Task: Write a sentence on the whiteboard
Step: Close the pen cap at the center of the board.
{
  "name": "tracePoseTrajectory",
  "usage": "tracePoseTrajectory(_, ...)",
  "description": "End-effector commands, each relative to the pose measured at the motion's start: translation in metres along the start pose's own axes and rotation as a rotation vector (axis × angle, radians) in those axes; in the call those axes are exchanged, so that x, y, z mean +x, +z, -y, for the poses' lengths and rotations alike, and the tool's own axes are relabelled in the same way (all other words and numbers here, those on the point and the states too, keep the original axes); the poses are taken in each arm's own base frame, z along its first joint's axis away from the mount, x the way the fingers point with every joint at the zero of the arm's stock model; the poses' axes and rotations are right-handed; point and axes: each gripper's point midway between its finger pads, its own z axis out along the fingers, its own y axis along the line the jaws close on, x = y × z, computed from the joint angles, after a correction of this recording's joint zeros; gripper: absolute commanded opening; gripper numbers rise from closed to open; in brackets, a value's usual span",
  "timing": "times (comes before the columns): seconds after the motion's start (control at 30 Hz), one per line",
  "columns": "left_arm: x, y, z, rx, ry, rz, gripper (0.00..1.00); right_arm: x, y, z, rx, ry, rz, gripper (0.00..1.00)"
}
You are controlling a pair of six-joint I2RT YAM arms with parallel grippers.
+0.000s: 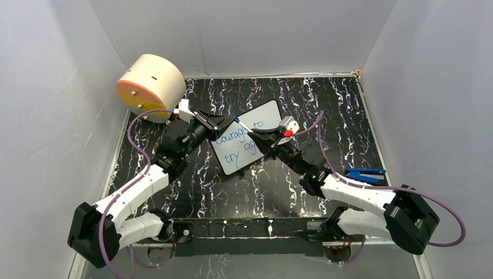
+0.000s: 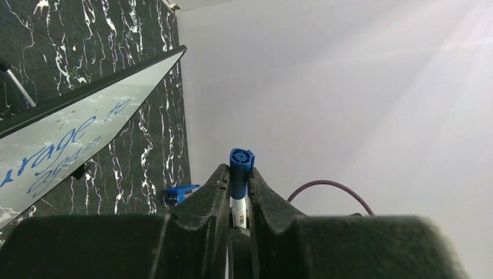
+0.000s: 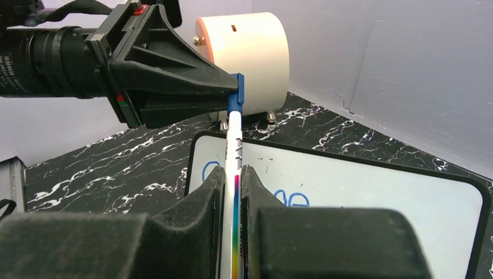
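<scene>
The whiteboard [image 1: 264,116] lies tilted on the black marbled table and bears the blue sentence [image 1: 232,141], "Courage to" over "try ag", its end hidden by my right gripper. A white marker [image 1: 244,126] with a blue cap [image 3: 236,93] spans between both grippers just above the board. My left gripper [image 1: 231,121] is shut on the cap [image 2: 241,165]. My right gripper [image 1: 253,135] is shut on the white barrel [image 3: 235,157]. The board [image 2: 87,110] and the writing [image 2: 52,151] also show in the left wrist view, and the board [image 3: 372,186] in the right wrist view.
A cream-and-orange drum [image 1: 152,86] stands at the back left, close behind the left arm. A blue clip-like object [image 1: 366,174] lies at the right beside the right arm. Grey walls close in the table on three sides.
</scene>
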Motion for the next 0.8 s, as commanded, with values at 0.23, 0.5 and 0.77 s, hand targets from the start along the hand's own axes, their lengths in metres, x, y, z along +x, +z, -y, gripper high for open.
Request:
tracePoseTrajectory(0.23, 0.028, 0.002, 0.005, 0.043, 0.062, -0.072, 0.0, -0.039, 0.007, 0.013, 0.08, 0.038, 0.198, 0.0)
tracePoseTrajectory(0.5, 0.06, 0.003, 0.007, 0.091, 0.135, -0.151, 0.0, -0.041, 0.012, 0.012, 0.078, 0.081, 0.23, 0.0)
tracePoseTrajectory(0.77, 0.066, -0.007, 0.009, 0.136, 0.175, -0.126, 0.0, -0.037, 0.003, 0.012, 0.087, 0.128, 0.236, 0.0)
